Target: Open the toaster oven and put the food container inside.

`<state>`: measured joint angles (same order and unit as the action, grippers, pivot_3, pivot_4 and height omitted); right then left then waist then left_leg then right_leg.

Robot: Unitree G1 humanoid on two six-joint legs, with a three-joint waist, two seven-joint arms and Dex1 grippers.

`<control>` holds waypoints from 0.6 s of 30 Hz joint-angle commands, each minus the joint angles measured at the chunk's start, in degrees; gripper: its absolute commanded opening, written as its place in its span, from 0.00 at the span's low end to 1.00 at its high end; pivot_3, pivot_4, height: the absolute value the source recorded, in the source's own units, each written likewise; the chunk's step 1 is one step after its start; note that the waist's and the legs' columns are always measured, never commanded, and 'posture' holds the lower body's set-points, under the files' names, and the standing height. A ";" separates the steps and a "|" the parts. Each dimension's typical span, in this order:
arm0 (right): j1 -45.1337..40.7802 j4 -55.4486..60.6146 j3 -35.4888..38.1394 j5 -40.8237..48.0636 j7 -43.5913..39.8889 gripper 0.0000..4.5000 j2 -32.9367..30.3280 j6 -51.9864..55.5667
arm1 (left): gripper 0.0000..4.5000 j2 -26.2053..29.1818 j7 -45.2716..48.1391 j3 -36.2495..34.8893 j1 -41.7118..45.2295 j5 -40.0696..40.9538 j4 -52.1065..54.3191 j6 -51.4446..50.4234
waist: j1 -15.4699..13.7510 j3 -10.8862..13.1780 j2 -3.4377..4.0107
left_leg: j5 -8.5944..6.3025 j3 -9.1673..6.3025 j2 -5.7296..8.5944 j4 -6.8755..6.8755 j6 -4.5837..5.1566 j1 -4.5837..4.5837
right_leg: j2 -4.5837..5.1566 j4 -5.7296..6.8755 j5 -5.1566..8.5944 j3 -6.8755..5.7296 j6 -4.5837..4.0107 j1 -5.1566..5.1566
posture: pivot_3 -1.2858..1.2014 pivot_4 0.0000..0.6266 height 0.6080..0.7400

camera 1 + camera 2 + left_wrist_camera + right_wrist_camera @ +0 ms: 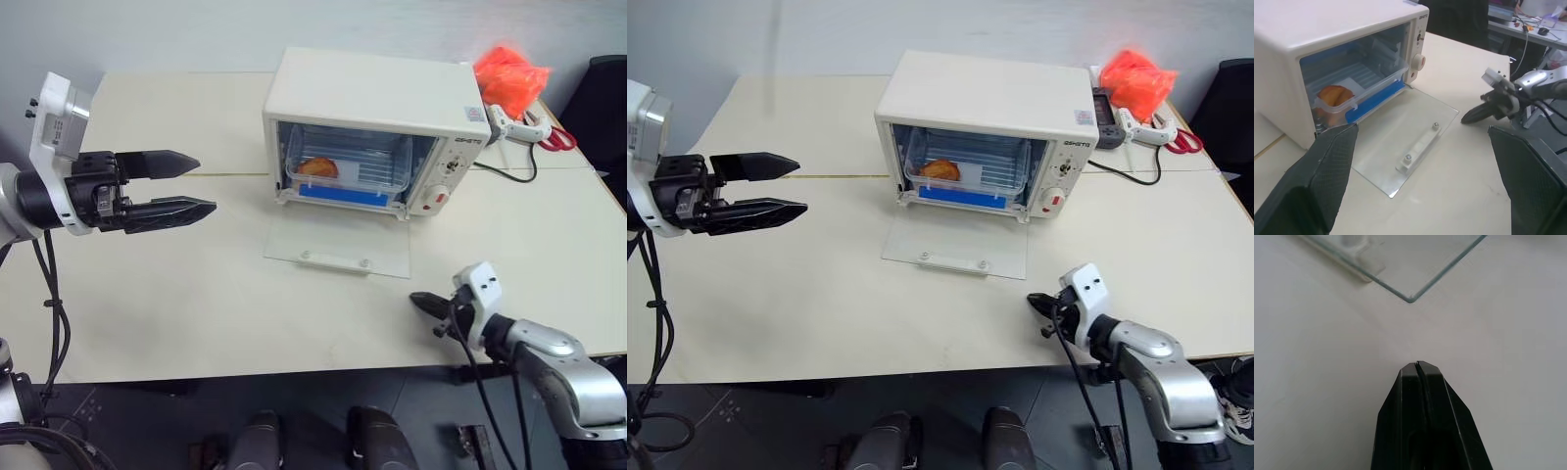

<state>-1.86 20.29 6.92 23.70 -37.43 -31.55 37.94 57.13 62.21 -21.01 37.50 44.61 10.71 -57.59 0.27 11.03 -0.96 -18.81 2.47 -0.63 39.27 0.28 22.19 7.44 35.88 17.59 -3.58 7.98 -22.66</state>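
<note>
Cream-coloured laminate covers the table (176, 304), the broadest thing in sight, and everything else rests on it or hangs over it. Toward its far middle stands the toaster oven (377, 98), a cream-white box with knobs down its right front. Its glass door (338, 243) is dropped fully open and lies flat on the tabletop, the white bar handle (334, 259) at its near edge. Inside the oven cavity sits the food container (348, 168), a clear box with a blue clip strip along its front side and orange-brown food at its left end.

Left of the oven and well apart from it, the left gripper (181, 186) hangs above the table, its two black fingers spread wide with nothing between them, pointing toward the oven. Near the table's front right edge the right gripper (423, 302) sits low, just beside the door's near right corner; its fingers are pressed together and empty.

Beside the oven at the far right lie an orange bag (509, 78), a white tool (517, 125) and a black cable (509, 174).
</note>
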 commanded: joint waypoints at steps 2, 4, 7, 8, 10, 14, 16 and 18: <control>-2.72 -1.06 -3.74 -1.02 1.75 0.00 3.22 -1.79 | 0.99 1.09 -1.37 0.80 1.66 -0.53 1.08 3.36 | 0.15 0.00 0.00 | 0.01 0.03 -0.02 -0.06 -0.03 -0.05 | -0.02 0.00 0.01 0.03 -0.03 -0.01 | 0.52 0.24 1.00; -5.09 -2.88 -4.43 -2.05 2.35 0.00 4.05 -2.86 | 0.99 1.06 -1.69 0.93 2.24 0.18 0.62 3.54 | 0.12 0.00 0.00 | 0.02 0.04 -0.03 -0.06 -0.04 -0.04 | -0.03 0.01 0.02 0.03 -0.03 -0.04 | 0.52 0.24 1.00; -8.64 -4.54 -3.90 -2.43 2.47 0.00 3.80 -3.89 | 0.99 1.42 -1.65 0.98 2.48 0.78 0.33 3.90 | 0.00 0.00 0.00 | 0.01 0.05 0.01 -0.07 -0.04 -0.02 | 0.00 0.00 0.02 0.05 -0.03 -0.06 | 0.52 0.24 1.00; -9.43 -4.67 -3.54 -2.29 2.24 0.00 3.54 -3.99 | 0.99 1.53 -1.64 1.01 2.45 0.81 0.31 3.97 | -0.01 0.00 0.00 | 0.01 0.05 0.01 -0.07 -0.03 -0.02 | 0.00 0.00 0.02 0.05 -0.03 -0.06 | 0.52 0.24 1.00; -12.26 -4.39 -2.21 -1.55 1.68 0.00 2.61 -3.81 | 0.99 1.92 -1.38 1.29 2.12 0.37 0.19 4.49 | -0.06 0.00 0.01 | 0.01 0.04 0.01 -0.09 -0.03 0.01 | 0.00 0.00 0.02 0.05 -0.03 -0.10 | 0.52 0.24 1.00; -21.05 -4.38 0.85 1.26 1.41 0.00 1.01 -2.17 | 0.99 1.90 -1.25 1.54 1.92 0.24 -0.05 5.16 | -0.05 0.01 0.02 | 0.01 0.05 0.00 -0.08 -0.03 0.02 | -0.01 0.00 0.02 0.05 -0.03 -0.11 | 0.52 0.24 1.00; -25.57 -5.50 1.88 2.11 1.84 0.00 0.98 -1.82 | 0.99 1.73 -1.21 1.76 1.82 0.15 -0.12 5.58 | 0.00 0.01 0.02 | 0.02 0.05 -0.01 -0.09 -0.04 0.02 | -0.01 0.01 0.02 0.04 -0.03 -0.13 | 0.52 0.24 1.00; -29.72 -7.45 2.42 1.87 3.06 0.00 1.64 -2.34 | 0.99 1.46 -1.25 2.05 1.69 0.00 -0.26 6.02 | 0.04 0.01 0.02 | 0.02 0.05 -0.01 -0.12 -0.04 0.02 | -0.02 0.01 0.02 0.04 -0.03 -0.14 | 0.52 0.24 1.00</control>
<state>-30.11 13.15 7.75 24.50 -35.34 -29.95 36.27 57.69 60.85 -18.47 38.90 44.63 10.28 -52.89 0.31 11.04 -0.93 -18.80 2.51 -0.66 39.15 0.24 22.21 7.42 35.90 17.61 -3.55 7.95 -22.80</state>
